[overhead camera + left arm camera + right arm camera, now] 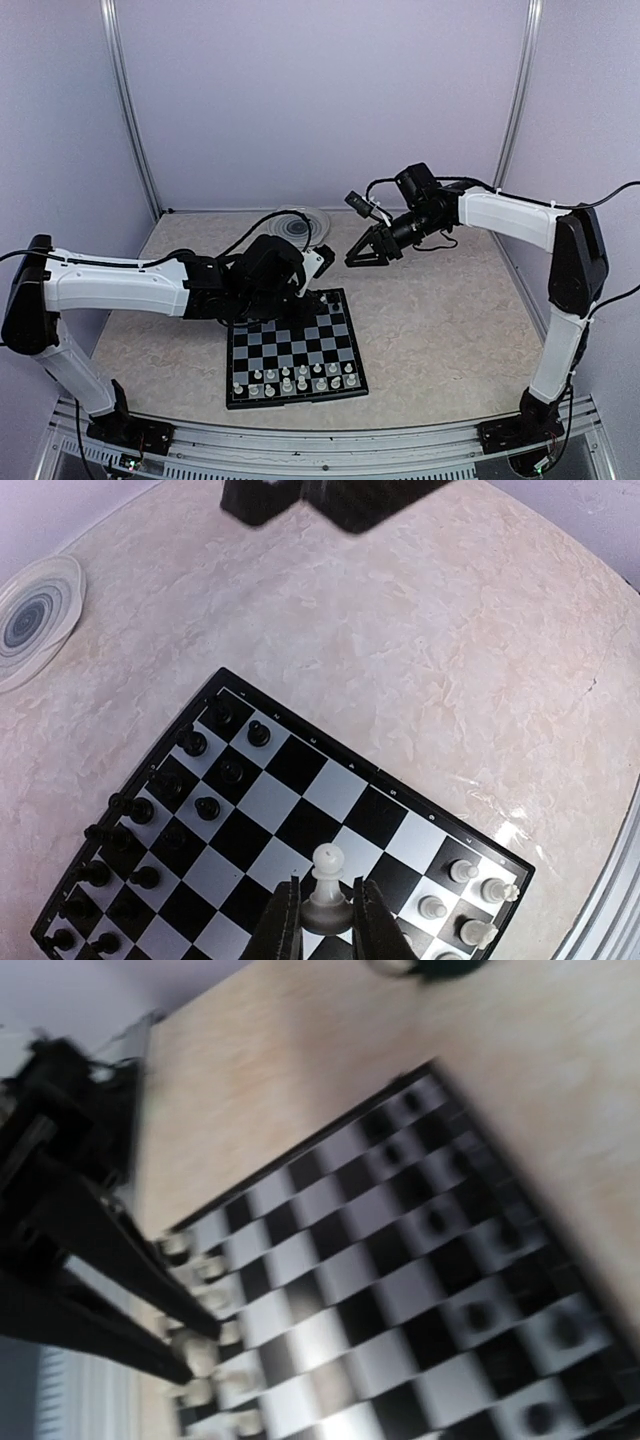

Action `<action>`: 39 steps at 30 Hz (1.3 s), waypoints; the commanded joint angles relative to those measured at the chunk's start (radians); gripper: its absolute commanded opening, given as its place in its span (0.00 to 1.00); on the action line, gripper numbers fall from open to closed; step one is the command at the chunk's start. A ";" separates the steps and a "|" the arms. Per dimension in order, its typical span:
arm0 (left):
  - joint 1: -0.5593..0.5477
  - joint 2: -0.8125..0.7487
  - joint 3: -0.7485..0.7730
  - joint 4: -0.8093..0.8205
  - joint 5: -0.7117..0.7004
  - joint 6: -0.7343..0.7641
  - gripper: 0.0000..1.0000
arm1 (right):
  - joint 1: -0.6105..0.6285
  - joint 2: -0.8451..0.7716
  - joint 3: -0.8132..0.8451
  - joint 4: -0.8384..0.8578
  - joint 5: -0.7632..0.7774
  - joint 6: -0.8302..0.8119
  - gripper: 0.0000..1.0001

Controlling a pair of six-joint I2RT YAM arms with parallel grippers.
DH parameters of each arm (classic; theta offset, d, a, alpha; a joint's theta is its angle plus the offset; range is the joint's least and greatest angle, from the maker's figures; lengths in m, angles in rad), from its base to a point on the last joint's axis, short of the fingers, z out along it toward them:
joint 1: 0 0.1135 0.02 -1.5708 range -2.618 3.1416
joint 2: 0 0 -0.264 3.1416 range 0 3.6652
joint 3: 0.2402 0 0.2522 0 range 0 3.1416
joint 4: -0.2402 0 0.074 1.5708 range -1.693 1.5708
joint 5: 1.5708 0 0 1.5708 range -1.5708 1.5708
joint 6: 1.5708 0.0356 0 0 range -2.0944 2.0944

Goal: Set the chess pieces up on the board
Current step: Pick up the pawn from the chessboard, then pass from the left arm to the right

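Observation:
The chequered board (320, 335) lies at the table's near middle. Several black pieces (207, 807) stand on its far rows and several white pieces (300, 378) on its near rows. My left gripper (326, 920) is shut on the base of a white pawn (327, 875), upright over the board. My right gripper (350, 262) hangs above the table beyond the board's far right corner. In the blurred right wrist view cream pieces stand beyond its half-open fingertips, on the board (400, 1290).
A round clear ridged plate (300, 225) lies at the back of the table, also in the left wrist view (35, 620). The right arm's black gripper (340, 500) shows at the top of that view. Grey walls and metal posts enclose the table.

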 commanded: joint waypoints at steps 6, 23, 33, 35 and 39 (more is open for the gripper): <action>-0.050 -0.010 -0.007 0.075 -0.092 0.064 0.15 | 0.088 0.074 -0.031 -0.066 -0.195 0.044 0.51; -0.077 -0.020 -0.013 0.092 -0.128 0.081 0.16 | 0.134 0.142 -0.031 -0.051 -0.279 0.079 0.31; -0.078 -0.007 -0.004 0.072 -0.168 0.078 0.28 | 0.138 0.143 -0.020 -0.058 -0.274 0.071 0.04; -0.078 -0.013 -0.006 0.054 -0.170 0.084 0.38 | 0.138 0.133 0.000 -0.073 -0.224 0.048 0.04; -0.075 -0.096 -0.033 0.023 -0.213 0.134 0.49 | 0.140 0.086 0.023 -0.082 -0.023 0.005 0.04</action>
